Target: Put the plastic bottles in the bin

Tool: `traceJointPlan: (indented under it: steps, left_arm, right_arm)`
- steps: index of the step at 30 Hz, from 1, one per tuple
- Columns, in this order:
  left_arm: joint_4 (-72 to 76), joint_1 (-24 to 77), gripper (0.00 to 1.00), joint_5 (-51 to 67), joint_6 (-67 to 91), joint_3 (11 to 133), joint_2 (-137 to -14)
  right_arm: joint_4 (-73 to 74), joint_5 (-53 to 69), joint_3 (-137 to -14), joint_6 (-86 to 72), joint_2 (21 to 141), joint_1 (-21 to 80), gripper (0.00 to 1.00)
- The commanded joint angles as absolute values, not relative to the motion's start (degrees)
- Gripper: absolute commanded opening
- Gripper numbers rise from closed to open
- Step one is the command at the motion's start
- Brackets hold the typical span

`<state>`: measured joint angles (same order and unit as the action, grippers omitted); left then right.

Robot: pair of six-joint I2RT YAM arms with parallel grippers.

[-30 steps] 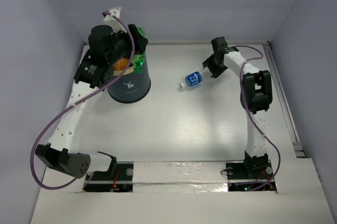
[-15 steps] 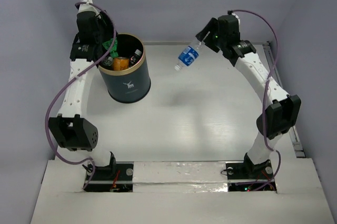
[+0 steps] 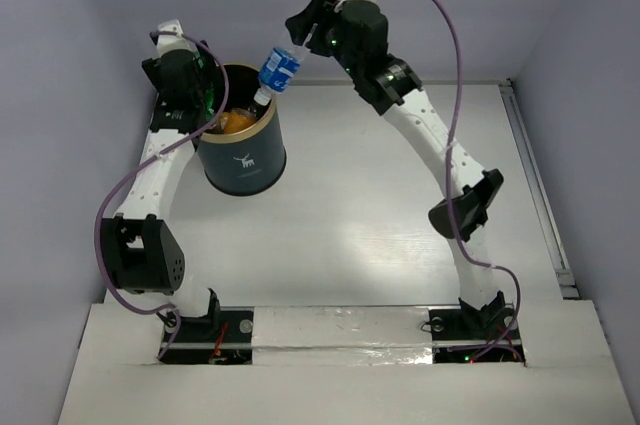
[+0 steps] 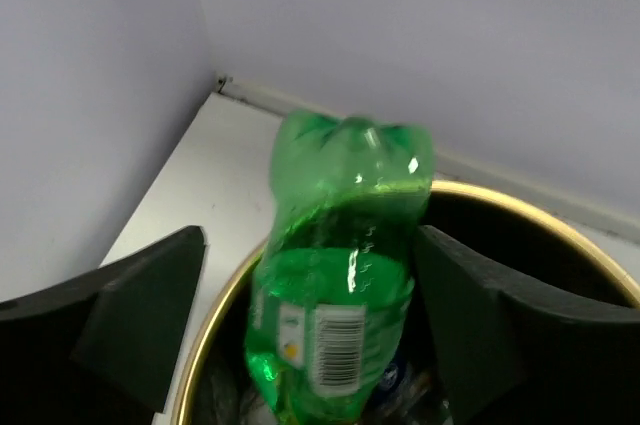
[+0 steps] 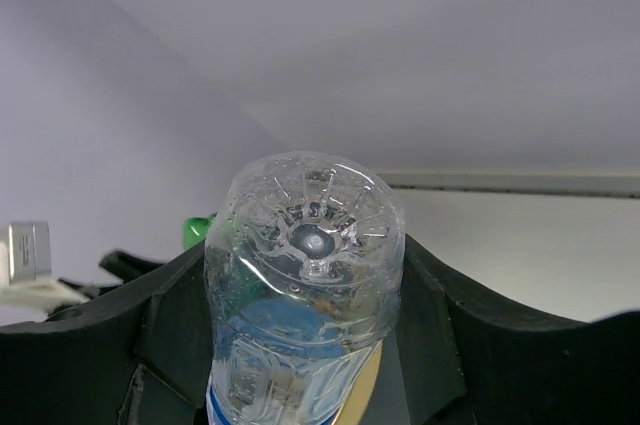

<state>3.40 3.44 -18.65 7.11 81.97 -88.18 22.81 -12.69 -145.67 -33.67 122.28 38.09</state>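
The dark teal bin (image 3: 246, 161) with a gold rim stands at the back left. My right gripper (image 3: 291, 52) is shut on a clear bottle with a blue label (image 3: 279, 69), held cap-down over the bin's back rim; its base faces the right wrist camera (image 5: 305, 275). My left gripper (image 3: 205, 97) is at the bin's back-left rim (image 4: 216, 323), jaws open. The green bottle (image 4: 340, 265) is base-up between them with a gap on the left side, its lower part inside the bin. An orange bottle (image 3: 236, 123) lies in the bin.
The white table (image 3: 380, 215) runs from the bin to the right edge rail (image 3: 535, 175). Grey walls close in the back and both sides. The right arm stretches diagonally across the table's back half.
My right arm lifted the blue-label bottle off the table and carried it left until it hangs over the bin. My left gripper moved to the bin's back-left rim with the green bottle.
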Motion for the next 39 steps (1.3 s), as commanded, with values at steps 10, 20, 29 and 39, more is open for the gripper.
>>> traceJointPlan:
  steps: [10,20,29,39]
  left_arm:
    - [6.0,5.1,0.99,-12.1,14.1,80.8,-76.9]
    - [2.6,5.1,0.99,-3.0,25.9,80.5,-69.2]
    - [-2.5,5.1,0.99,1.6,26.8,83.6,-66.3]
    - [-6.9,5.1,0.99,10.0,29.0,87.3,-65.1]
  right_arm:
    - [7.3,-19.4,-152.2,-18.5,133.1,43.3,0.46]
    - [5.4,-15.9,-148.0,-14.9,136.3,48.1,0.53]
    - [6.7,-10.9,-145.4,-17.8,139.1,51.0,0.69]
    - [8.8,-13.7,-146.1,-17.3,130.8,51.5,1.0]
